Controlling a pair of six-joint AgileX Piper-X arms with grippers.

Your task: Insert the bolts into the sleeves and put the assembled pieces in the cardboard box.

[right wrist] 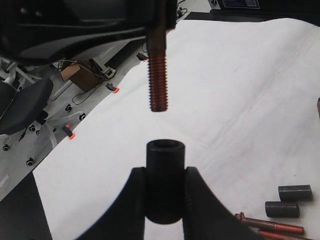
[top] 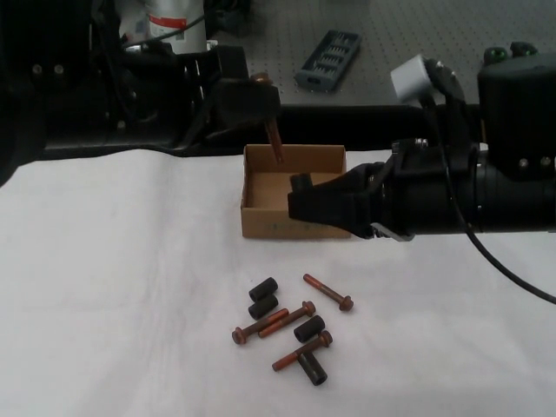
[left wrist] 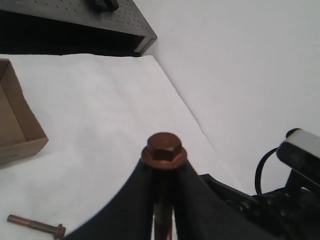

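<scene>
Your left gripper (left wrist: 164, 169) is clenched on a bolt (left wrist: 164, 147) just under its hexagonal head, the threaded end hanging down; your right gripper (right wrist: 165, 172) is clamped around a black sleeve (right wrist: 165, 156) with its bore facing up; the thread tip hangs just above that bore without touching it, and in the high view the pair appear to sit over the cardboard box (top: 261, 221).

The main risk is misalignment; in the right wrist view the tip looks a little to one side of the bore's centre, and in the high view the shank leans rather than hanging plumb; bring them together like that and the threads will likely catch on the sleeve's rim instead of entering.

If it catches, two things may give; the bolt is pinched only near its head, so it may pivot or slide up between the fingers; the sleeve looks smooth and round, so it may be pushed down through its grip or twisted out.

Anything you drop here probably lands in the box unassembled, or glances off a wall onto the white sheet (top: 130, 261) among the loose bolts (top: 328, 293) and loose sleeves (top: 263, 289) lying near the box; so square the axis before you close the gap, and release neither hold until the shank is well seated.
</scene>
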